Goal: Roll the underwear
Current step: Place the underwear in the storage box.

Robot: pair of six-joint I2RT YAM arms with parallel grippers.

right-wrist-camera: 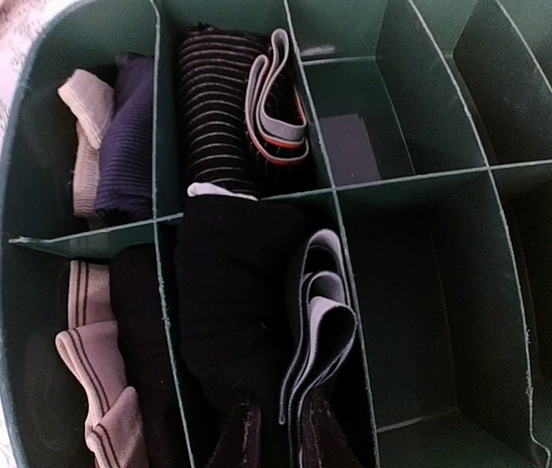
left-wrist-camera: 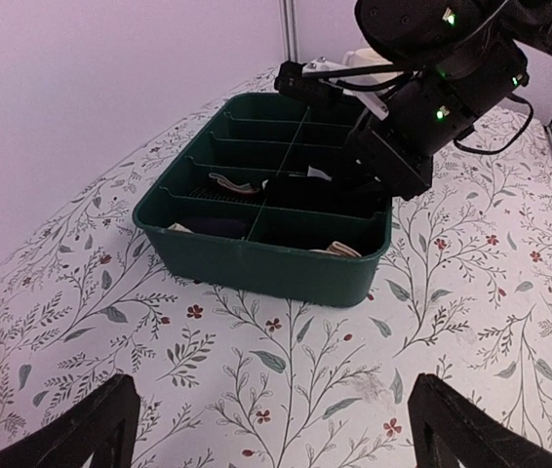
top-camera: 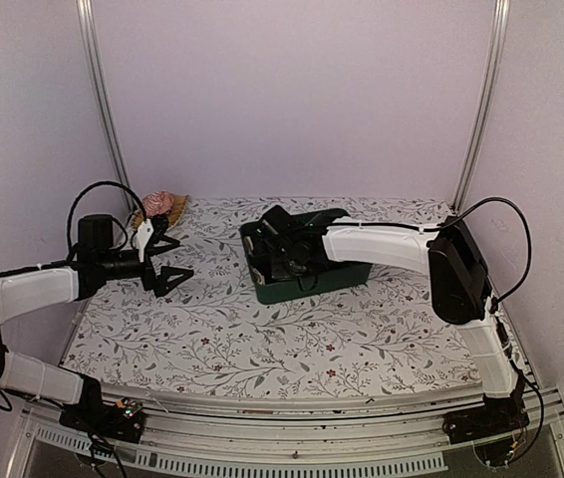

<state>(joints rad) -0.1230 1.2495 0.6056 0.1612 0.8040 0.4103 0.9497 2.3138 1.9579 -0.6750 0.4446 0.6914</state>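
Underwear in green divided bin

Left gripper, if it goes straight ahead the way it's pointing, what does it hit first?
Most likely the near wall of the green divided bin; the left gripper stands open and aims at it across the floral tablecloth. If it tilts downward, the cloth could come first; depth is unclear.

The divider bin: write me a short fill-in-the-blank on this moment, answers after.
The right gripper reaches into the ___ bin. The left gripper hangs over the tablecloth with its jaws ___. The plain black underwear lies in the compartment next to the ___ underwear.
Missing words: green; open; striped.
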